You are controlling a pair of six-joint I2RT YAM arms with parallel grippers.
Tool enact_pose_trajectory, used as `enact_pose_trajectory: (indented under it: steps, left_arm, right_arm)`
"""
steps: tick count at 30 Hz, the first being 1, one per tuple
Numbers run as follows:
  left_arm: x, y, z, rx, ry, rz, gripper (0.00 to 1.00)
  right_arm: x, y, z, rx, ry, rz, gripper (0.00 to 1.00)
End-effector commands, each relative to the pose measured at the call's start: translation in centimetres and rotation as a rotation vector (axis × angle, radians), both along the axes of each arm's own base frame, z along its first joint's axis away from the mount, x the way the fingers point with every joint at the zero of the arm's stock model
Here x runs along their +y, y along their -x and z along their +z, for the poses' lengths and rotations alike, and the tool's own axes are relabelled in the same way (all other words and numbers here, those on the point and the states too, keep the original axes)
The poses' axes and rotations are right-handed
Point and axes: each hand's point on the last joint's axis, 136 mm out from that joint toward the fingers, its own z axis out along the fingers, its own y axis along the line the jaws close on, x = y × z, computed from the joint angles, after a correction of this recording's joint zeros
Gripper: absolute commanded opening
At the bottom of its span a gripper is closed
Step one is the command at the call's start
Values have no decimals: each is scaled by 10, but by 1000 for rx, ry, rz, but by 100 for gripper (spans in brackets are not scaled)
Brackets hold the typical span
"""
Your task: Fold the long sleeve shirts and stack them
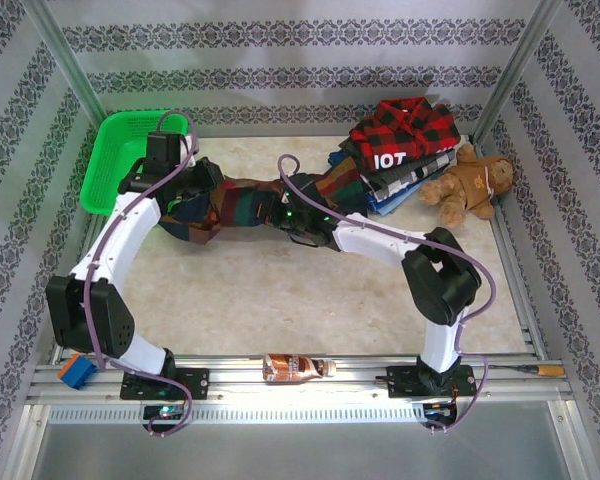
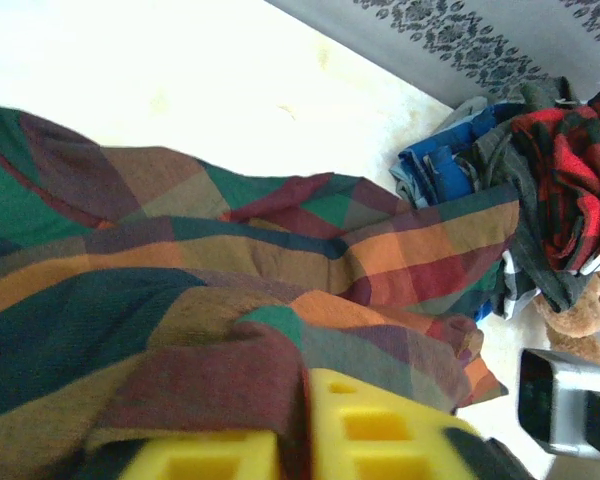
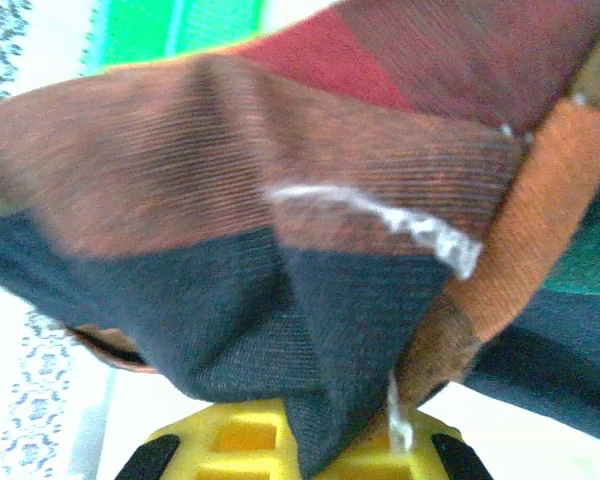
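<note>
desk: plaid shirt bunched mid-desk | left gripper at its left end | right gripper at its right part | shirt stack far right, red-black check on top | teddy bear just beside stack | green basket far left | bottle lying at near rail

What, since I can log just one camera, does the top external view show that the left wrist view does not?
Top external, not left wrist: the green basket at the far left and the brown bottle at the near edge. Left wrist, not top external: the left gripper up close, with a fold of cloth between its yellow fingers. Both: the plaid shirt, the pile of other shirts and the teddy bear.
</note>
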Motion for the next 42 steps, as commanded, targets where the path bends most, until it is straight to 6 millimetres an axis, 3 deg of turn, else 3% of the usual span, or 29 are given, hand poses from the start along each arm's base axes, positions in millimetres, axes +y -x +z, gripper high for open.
enact_pose_trajectory:
  steps: [1, 5, 8, 18, 20, 25, 30, 33, 35, 36, 38, 42]
  left_arm:
    - [5, 1, 18, -64, 24, 15, 30]
    - [13, 9, 16, -46, 18, 60, 53]
    - [22, 21, 10, -21, 2, 107, 64]
    - [40, 76, 2, 0, -58, 173, 72]
    - [48, 89, 1, 0, -92, 200, 73]
    - [63, 117, -11, 23, -132, 276, 78]
    - [67, 151, -58, 180, -113, 336, 80]
    - [69, 164, -81, 222, -108, 358, 81]
    - [67, 168, -95, 259, -112, 351, 81]
    - [66, 170, -103, 284, -118, 347, 81]
    - [67, 172, -118, 328, -130, 349, 81]
    - [69, 173, -138, 377, -123, 389, 81]
  right_arm:
    - [3, 13, 40, -20, -95, 41, 0]
    - [5, 28, 66, 14, -161, 95, 0]
    - [3, 43, 80, 65, -196, 126, 0]
    - [-21, 84, 121, 202, -314, 108, 0]
    - [-24, 90, 122, 274, -334, 85, 0]
    - [-19, 115, 83, 489, -324, 55, 0]
    - [-36, 143, 12, 634, -172, -7, 0]
    - [-53, 146, -24, 662, -109, -64, 5]
    - [-61, 145, -36, 660, -71, -55, 15]
    - [-65, 143, -37, 656, -59, -45, 27]
    - [-73, 139, -29, 613, -40, -13, 39]
    - [-140, 139, -19, 501, 221, -57, 58]
